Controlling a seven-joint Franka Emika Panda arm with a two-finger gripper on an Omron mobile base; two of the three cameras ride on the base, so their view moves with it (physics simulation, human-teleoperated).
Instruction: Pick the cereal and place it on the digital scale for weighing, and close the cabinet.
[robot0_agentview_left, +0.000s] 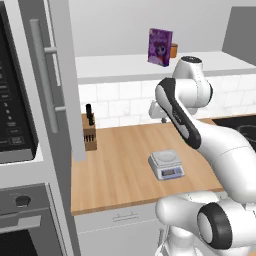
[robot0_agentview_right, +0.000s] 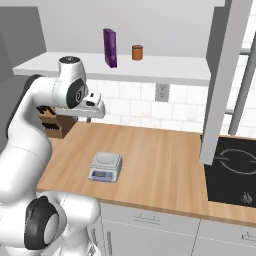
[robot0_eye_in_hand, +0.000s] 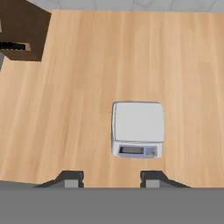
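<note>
The cereal (robot0_agentview_left: 160, 47) (robot0_agentview_right: 110, 47), a purple box, stands upright on the bottom shelf of the open cabinet. One cabinet door (robot0_agentview_left: 62, 75) swings out at the left, the other (robot0_agentview_right: 221, 75) at the right. The digital scale (robot0_agentview_left: 166, 164) (robot0_agentview_right: 106, 166) (robot0_eye_in_hand: 138, 127) sits on the wooden counter with nothing on its platform. My gripper (robot0_eye_in_hand: 111, 179) (robot0_agentview_right: 93, 113) hangs open and empty high above the counter, pointing down, well below the shelf; in the hand view the scale lies just beyond the fingertips (robot0_eye_in_hand: 72, 178).
An orange-brown jar (robot0_agentview_left: 173, 50) (robot0_agentview_right: 137, 52) stands right beside the cereal on the shelf. A wooden knife block (robot0_agentview_left: 90, 132) (robot0_eye_in_hand: 22, 33) stands at the counter's back left. A black cooktop (robot0_agentview_right: 235, 167) lies to the right, the oven column (robot0_agentview_left: 20, 125) to the left.
</note>
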